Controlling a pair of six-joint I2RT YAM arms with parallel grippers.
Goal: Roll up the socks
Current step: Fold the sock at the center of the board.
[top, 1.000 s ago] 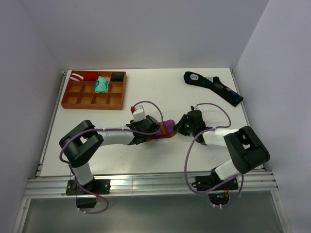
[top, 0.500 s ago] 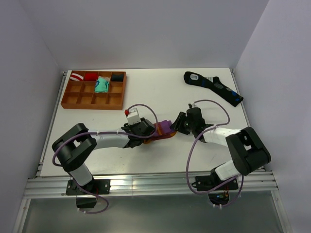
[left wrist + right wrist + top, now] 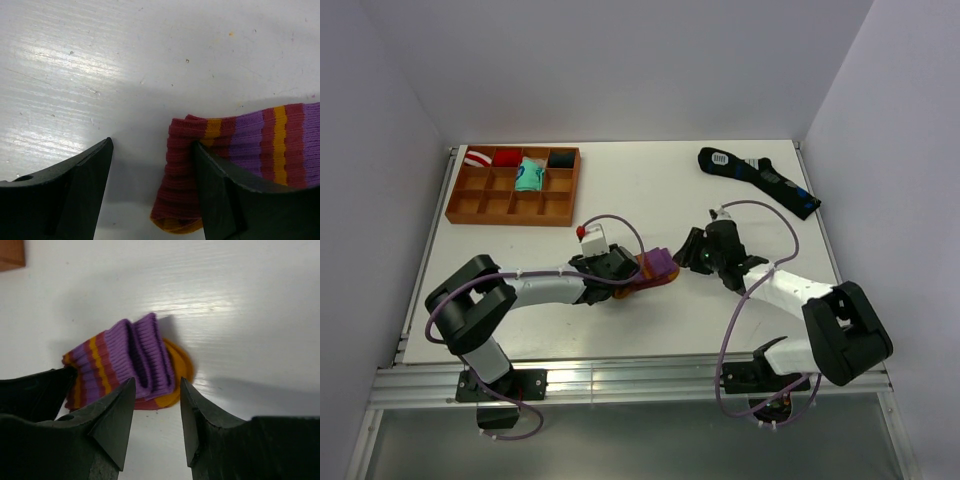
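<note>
**Socks** [image 3: 657, 268]: a loose, half-rolled bundle lying on the white surface [image 3: 650, 190]. It sits about mid-way across, between the two pincers, and nearer the arms than the tray [image 3: 510, 222].

**Material:** ribbed knit, matte. The body is striped maroon, purple and orange, the cuff plain purple, and an orange patch shows under the bundle on the right-wrist side. The cuff is doubled into two rounded folds. The surface is smooth and faintly scratched, with a sheen under the light.

**Left pincer** [image 3: 152, 160]: released, jaws wide, low over the surface at the maroon end. One finger overlaps the fabric edge and the other stands clear, with bare surface between it and the fabric. Nothing is held.

**Right pincer** [image 3: 157, 387]: released, jaws apart, tips just short of the purple cuff. It is not touching, as far as I can tell.

**Handling (judgement):**
- Very light and fully limp, with no stiffness to keep a shape, so the roll likely slackens when let go.
- The knit should grip well against the pads but slide readily on the smooth surface, so a push may drag the entire bundle.
- Not fragile, though the ribs could snag on a fingertip.

**Where to take hold (judgement):** pinch across the full thickness at the doubled cuff so both layers are caught. The elastic there looks the thickest and firmest part. The maroon end wants pinning by the other pincer while rolling.
</note>
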